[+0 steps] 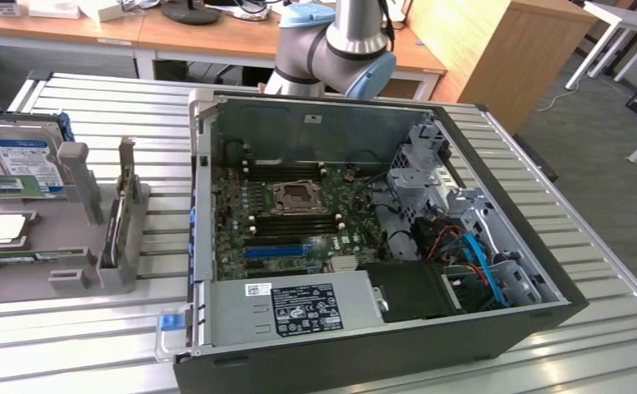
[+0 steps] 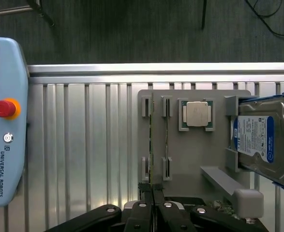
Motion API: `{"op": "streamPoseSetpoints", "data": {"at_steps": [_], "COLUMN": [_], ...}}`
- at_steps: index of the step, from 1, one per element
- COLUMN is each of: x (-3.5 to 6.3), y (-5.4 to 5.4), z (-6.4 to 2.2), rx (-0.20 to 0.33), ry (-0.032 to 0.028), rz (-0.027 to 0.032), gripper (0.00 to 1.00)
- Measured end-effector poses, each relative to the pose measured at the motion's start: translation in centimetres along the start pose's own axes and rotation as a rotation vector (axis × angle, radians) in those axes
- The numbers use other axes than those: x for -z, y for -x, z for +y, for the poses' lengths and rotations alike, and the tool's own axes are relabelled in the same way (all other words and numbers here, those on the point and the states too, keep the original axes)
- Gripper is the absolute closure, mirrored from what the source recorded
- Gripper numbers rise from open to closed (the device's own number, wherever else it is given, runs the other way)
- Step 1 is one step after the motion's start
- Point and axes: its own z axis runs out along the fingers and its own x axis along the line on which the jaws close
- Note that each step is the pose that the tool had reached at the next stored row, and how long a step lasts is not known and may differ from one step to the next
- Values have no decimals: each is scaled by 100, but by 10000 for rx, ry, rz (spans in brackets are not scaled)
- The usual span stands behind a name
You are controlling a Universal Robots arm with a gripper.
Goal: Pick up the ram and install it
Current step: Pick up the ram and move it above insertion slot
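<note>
The ram (image 2: 151,140) is a thin green stick held in my gripper, lifted out of its slot in the grey fixture tray (image 2: 195,159), with a second thin stick (image 2: 167,140) in the neighbouring slot. In the exterior view the ram (image 1: 17,258) shows as a green strip in front of the hard drive, at the exterior view's left. My gripper (image 2: 153,189) hovers well above the tray, holding the first stick. Its black fingers (image 2: 145,193) are closed on the ram. The arm's grey and blue joint (image 1: 335,49) rises behind the open computer case (image 1: 351,361).
A square silver processor (image 2: 197,114) and a blue-labelled hard drive (image 2: 262,140) also sit on the tray. The case holds the motherboard (image 1: 296,217) with its memory slots, a power supply (image 1: 296,308) and cables. A teach pendant (image 2: 1,121) lies on the slatted aluminium table (image 2: 83,159).
</note>
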Motion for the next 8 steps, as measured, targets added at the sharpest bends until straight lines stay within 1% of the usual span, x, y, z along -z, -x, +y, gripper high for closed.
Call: {"op": "streamPoseSetpoints", "data": {"at_steps": [3, 8], "x": [39, 135], "y": [-1, -2], "z": [0, -1], "rx": [-2, -8], "ry": [-2, -5], "rz": [0, 1], "gripper": [88, 88]}}
